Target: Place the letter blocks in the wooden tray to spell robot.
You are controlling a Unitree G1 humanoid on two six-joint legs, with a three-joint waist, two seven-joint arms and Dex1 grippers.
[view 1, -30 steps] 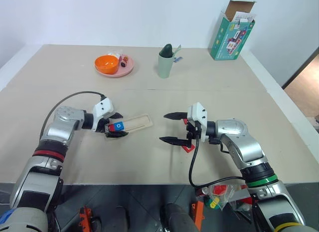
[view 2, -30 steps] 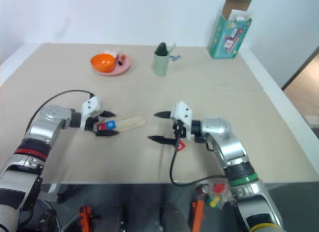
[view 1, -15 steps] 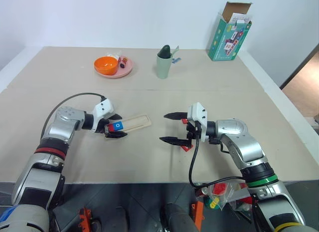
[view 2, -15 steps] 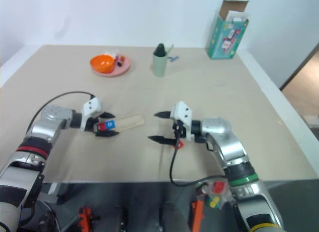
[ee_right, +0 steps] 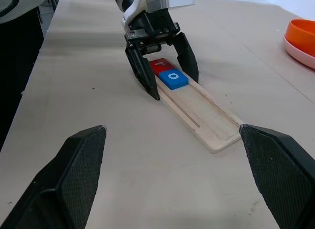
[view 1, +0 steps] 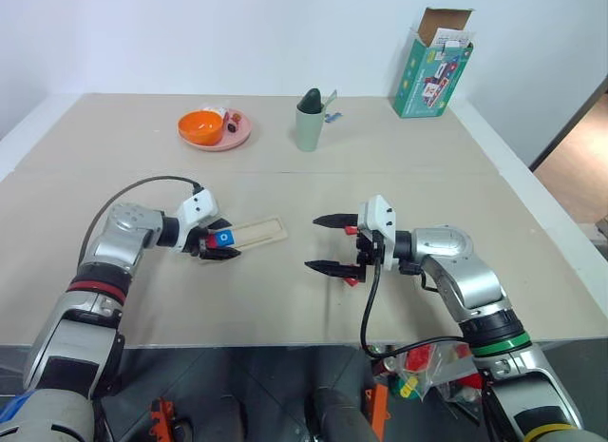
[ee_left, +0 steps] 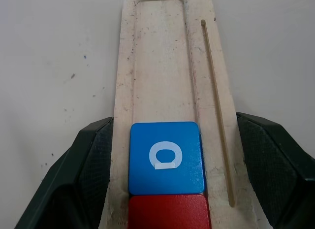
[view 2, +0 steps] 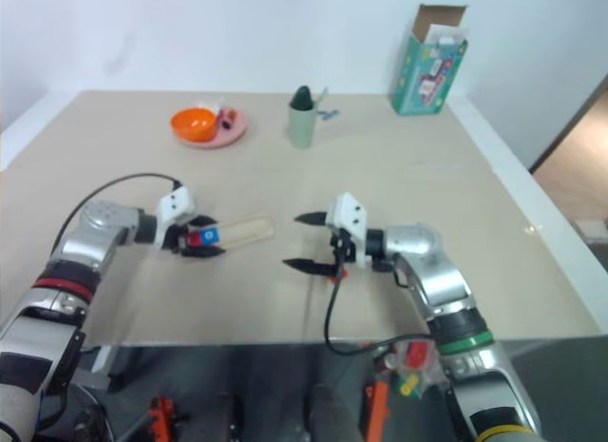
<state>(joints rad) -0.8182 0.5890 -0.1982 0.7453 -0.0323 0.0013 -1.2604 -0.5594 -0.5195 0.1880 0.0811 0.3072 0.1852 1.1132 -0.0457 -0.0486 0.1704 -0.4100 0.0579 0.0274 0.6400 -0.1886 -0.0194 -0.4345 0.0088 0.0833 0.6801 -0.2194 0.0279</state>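
The wooden tray (view 1: 264,232) lies on the table left of centre. At its near end sit a red letter block (ee_left: 168,212) and, beside it, a blue "o" letter block (ee_left: 166,157). The rest of the groove is bare. My left gripper (view 1: 226,240) is shut on the tray's sides at that end, one finger (ee_left: 91,170) against each long edge. To the right of the tray my right gripper (view 1: 313,242) hangs open and holds nothing, pointing at the tray. A red block (view 1: 353,280) lies on the table under its lower finger, partly hidden.
At the back left a pink plate (view 1: 236,135) carries an orange bowl (view 1: 201,125). A green cup (view 1: 309,126) stands at the back centre and an open teal box (view 1: 432,67) at the back right. The table's front edge runs close below both arms.
The left gripper's fingers have closed in against the tray's sides. Neither arm has moved, and the right gripper is as open as before.
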